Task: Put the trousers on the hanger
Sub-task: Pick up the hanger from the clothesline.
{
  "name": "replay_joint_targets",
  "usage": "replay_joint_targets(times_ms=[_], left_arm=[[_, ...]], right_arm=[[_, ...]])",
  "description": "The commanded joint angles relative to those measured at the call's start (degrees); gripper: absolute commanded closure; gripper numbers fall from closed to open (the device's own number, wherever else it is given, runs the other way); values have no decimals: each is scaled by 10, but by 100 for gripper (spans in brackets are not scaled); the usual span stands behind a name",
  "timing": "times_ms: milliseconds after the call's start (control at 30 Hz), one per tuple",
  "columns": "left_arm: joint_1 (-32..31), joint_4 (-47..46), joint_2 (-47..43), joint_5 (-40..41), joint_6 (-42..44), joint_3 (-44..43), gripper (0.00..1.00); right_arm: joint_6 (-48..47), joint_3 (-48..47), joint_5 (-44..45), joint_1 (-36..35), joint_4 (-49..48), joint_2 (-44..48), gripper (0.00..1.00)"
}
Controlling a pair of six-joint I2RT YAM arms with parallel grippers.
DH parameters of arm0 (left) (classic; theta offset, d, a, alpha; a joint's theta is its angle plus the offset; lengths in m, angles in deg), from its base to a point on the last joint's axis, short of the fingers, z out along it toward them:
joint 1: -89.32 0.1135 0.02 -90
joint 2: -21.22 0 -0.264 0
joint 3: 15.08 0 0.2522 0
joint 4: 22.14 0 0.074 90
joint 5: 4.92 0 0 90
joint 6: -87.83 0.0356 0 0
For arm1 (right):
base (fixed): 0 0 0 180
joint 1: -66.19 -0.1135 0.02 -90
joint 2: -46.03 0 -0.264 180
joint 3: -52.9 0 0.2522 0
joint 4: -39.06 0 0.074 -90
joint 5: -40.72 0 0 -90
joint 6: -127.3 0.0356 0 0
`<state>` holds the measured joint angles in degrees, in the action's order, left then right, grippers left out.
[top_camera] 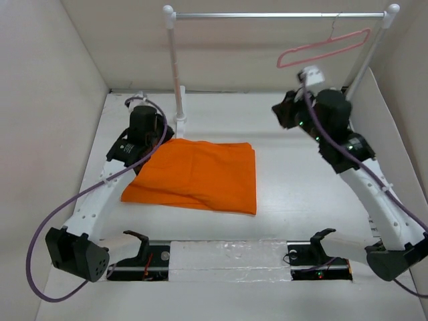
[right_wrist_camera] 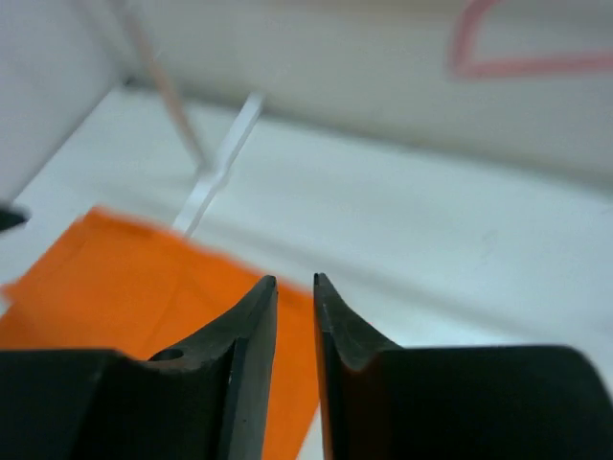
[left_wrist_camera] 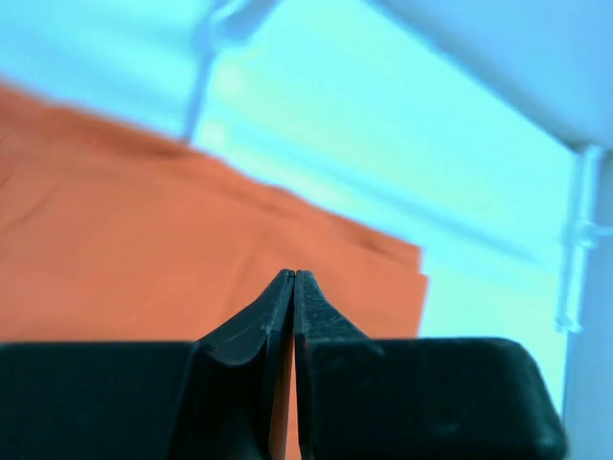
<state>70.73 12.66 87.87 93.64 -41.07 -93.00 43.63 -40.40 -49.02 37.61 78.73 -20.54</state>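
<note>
– 1 pair of bright orange trousers (top_camera: 194, 175) is the big item. Where do they lie?
– Folded flat on the white table (top_camera: 294, 167), left of the middle, in a rough rectangle. Their far left corner is just beside the foot of the left white post (top_camera: 175, 73).
– And the hanger (right_wrist_camera: 536, 65)?
– Pale pink, hooked on the metal rail (top_camera: 277, 15) near its right end. It is tilted, with the right tip higher, and well apart from the trousers.
– How does the left gripper (left_wrist_camera: 293, 280) stand?
– It is at the far left part of the trousers, pointing down at the cloth. Its 2 fingers are clenched tip to tip with nothing between the tips. In its wrist view, orange cloth fills the lower left of the ground beyond them. I cannot tell whether the tips touch the cloth.
– The right gripper (right_wrist_camera: 295, 278)?
– Raised in the air on the right, below the hanger and aimed left toward the trousers. Its jaws stand a narrow slit apart and grasp nothing.
– What surrounds all this?
– 2 white posts carry the rail across the far side, and the right post (top_camera: 371, 50) stands at the far right corner. Beige walls (top_camera: 40, 100) close the table in on 3 sides. A glossy clear strip (top_camera: 227, 257) lies along the near edge between the 2 arm bases.
</note>
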Motion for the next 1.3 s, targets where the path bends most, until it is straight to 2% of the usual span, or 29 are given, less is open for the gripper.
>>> replay_joint_targets(times_ms=[0,33,67,133,233,333,433,467,600,1000,1167,1267], left_arm=[[-77,-21,27,24,59,-63,100],[-94,-25,37,37,64,-70,100],[-110,-30,41,44,69,-76,100],[-144,-49,44,45,69,-75,100],[-144,-79,42,-7,63,-41,100],[-144,-80,39,-34,63,-12,100],[-144,-91,17,-37,62,29,89],[-144,-93,7,-37,58,46,82],[-144,-101,-3,-46,52,73,75],[-144,-84,-4,-35,61,62,74],[-144,-81,0,-39,62,62,74],[-144,-82,1,-42,60,66,75]], right_arm=[[0,-85,2,80,-14,-45,69],[31,-117,-60,137,-23,-58,44],[54,-126,-83,162,-38,-74,35],[143,-134,-170,225,-112,-113,21],[264,-147,-212,259,-209,-166,16],[357,-144,-221,282,-295,-192,14],[409,-131,-202,295,-354,-203,13],[436,-133,-206,295,-370,-221,13],[481,-135,-212,301,-431,-248,12],[530,-119,-175,278,-482,-291,14],[546,-116,-175,273,-515,-312,22],[545,-114,-170,273,-513,-315,24]])
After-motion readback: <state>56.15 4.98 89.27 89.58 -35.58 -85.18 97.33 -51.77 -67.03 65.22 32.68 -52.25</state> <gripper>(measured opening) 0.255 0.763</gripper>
